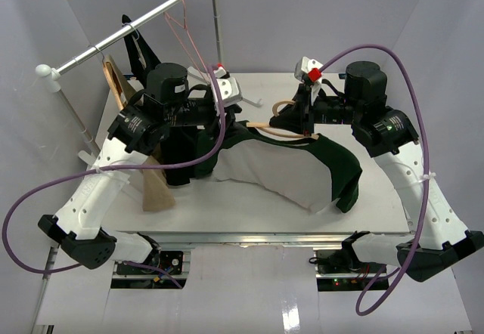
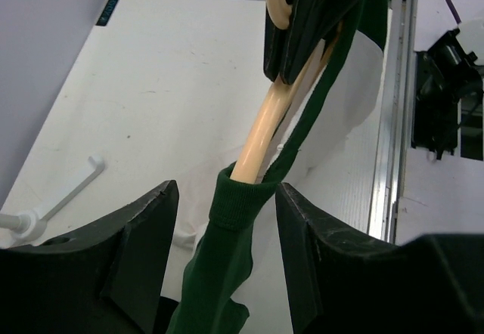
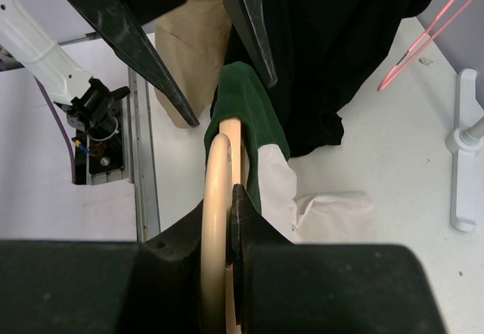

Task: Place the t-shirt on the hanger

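T-shirt (image 1: 295, 171), one only, dark green with a cream panel, hangs in the air above the table (image 1: 249, 217). Its green collar is threaded over an arm of the single wooden hanger (image 2: 257, 141). The right gripper (image 3: 227, 205) is clamped on that hanger. The left gripper (image 2: 224, 198) has its jaws spread either side of the collar. One black garment (image 3: 340, 62), one tan garment (image 1: 157, 190) and one pink wire hanger (image 1: 185, 28) hang behind.
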You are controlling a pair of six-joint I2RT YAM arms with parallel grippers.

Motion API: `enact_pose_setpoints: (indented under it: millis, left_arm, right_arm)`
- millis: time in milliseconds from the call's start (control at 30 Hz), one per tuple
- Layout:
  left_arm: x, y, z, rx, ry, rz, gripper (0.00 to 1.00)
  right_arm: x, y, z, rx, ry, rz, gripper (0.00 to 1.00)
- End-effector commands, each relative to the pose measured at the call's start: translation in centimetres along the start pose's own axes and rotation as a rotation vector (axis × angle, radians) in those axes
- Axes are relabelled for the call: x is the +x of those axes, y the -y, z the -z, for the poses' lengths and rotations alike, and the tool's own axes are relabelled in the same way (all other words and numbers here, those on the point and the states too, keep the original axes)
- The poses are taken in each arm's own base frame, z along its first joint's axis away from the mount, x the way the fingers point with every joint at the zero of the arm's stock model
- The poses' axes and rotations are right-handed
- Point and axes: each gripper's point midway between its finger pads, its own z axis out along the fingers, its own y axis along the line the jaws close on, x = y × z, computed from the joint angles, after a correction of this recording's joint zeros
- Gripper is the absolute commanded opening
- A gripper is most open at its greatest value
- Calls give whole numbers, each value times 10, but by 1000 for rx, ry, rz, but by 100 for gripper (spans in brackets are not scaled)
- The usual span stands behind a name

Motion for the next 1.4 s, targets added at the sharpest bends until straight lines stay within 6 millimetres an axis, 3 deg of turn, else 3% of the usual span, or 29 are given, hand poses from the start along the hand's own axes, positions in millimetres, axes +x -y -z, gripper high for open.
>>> enact_pose_setpoints:
  millis: [0,367,533,600,733,833,1067,1167,1233,1367]
  left_arm:
    - [10,24,-5,150,-16,-10,65]
    - [20,37,-21,266,-15,-5,65]
    - [30,46,-28,334,-23,29,58]
    - [34,52,-30,365,-32,47,53]
    - [47,55,-33,368,-84,110,32]
    - [52,52,-36,351,-108,133,2]
    - [53,50,-35,304,-103,175,0]
    - [58,51,-29,246,-101,227,0]
    - [70,50,-27,191,-120,270,0]
    - [101,49,-17,50,-193,388,0]
  right_arm:
    - [-30,-13,4,-67,91,115,8]
    - [-14,-14,-2,-99,87,96,8]
    - [-12,-14,-6,-120,92,85,8]
    - [-13,-13,-6,-119,93,82,8]
    - [-14,-14,-5,-112,96,86,8]
    - [-12,-13,-5,-109,93,83,8]
    - [2,-5,-10,-84,71,51,9]
    - [5,-3,-9,-60,72,44,23]
    - [6,-2,-7,-32,80,41,44]
    - [2,14,6,146,99,12,65]
